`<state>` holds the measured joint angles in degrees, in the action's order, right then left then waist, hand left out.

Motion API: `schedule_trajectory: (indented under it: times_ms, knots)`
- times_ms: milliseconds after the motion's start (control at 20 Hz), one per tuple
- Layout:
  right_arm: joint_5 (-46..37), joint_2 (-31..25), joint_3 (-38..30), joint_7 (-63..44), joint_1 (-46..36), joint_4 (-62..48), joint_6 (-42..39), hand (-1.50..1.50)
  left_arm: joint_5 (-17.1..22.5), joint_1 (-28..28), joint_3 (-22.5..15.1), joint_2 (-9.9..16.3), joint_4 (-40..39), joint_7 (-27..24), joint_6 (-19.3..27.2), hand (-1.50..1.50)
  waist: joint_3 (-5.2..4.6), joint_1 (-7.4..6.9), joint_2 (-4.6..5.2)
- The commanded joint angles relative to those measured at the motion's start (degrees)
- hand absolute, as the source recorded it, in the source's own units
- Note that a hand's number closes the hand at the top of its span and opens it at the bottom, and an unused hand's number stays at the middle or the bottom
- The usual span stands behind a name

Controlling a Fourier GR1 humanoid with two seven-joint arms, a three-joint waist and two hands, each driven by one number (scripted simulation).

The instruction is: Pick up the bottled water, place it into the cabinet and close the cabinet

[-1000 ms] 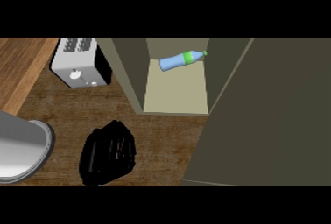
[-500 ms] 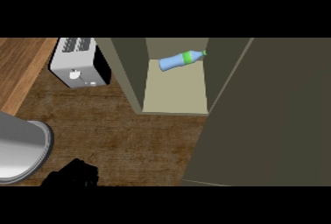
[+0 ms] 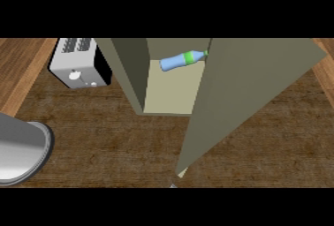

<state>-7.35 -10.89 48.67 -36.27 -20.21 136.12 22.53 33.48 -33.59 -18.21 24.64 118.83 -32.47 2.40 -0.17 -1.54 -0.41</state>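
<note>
The bottled water (image 3: 179, 61), pale blue with a green band, lies on its side at the back of the cabinet's shelf (image 3: 171, 95). The cabinet door (image 3: 244, 95) is a broad olive panel that hangs partly swung across the opening and leaves the bottle's cap end just in view. A small pale grey tip shows at the lower edge near the door's bottom corner; I cannot tell what it is. Neither hand shows in the head view.
A silver toaster (image 3: 77, 66) stands on the wooden counter left of the cabinet. A grey metal pot (image 3: 16, 152) sits at the left edge. The cabinet's left wall (image 3: 127, 73) rises between the toaster and the shelf.
The black hand at the lower left has dropped out of view. The cabinet door has swung leftward across the opening, now covering more of the shelf.
</note>
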Motion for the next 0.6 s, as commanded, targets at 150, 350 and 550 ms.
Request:
schedule_trajectory:
  times_ms: [150, 350, 550]
  knots:
    - [6.3, 10.6, -14.3, -4.4, -13.7, -11.5, -1.3, 1.50, 5.4, -9.5, 7.4, 4.7, 4.0, -3.2, -7.2, 1.50, 0.10, -0.65, 0.48]
    - [8.9, 10.8, -16.1, 1.6, -16.2, -20.9, -1.7, 1.50, 7.3, -7.0, 9.9, 3.2, -0.6, -2.8, -8.9, 1.50, 0.14, 0.38, 0.57]
    - [14.2, 10.6, -25.0, 6.1, -22.7, -31.1, -6.2, 1.50, 7.2, -8.6, 11.4, 4.0, -0.6, -2.9, -10.9, 1.50, 0.16, 0.01, 0.78]
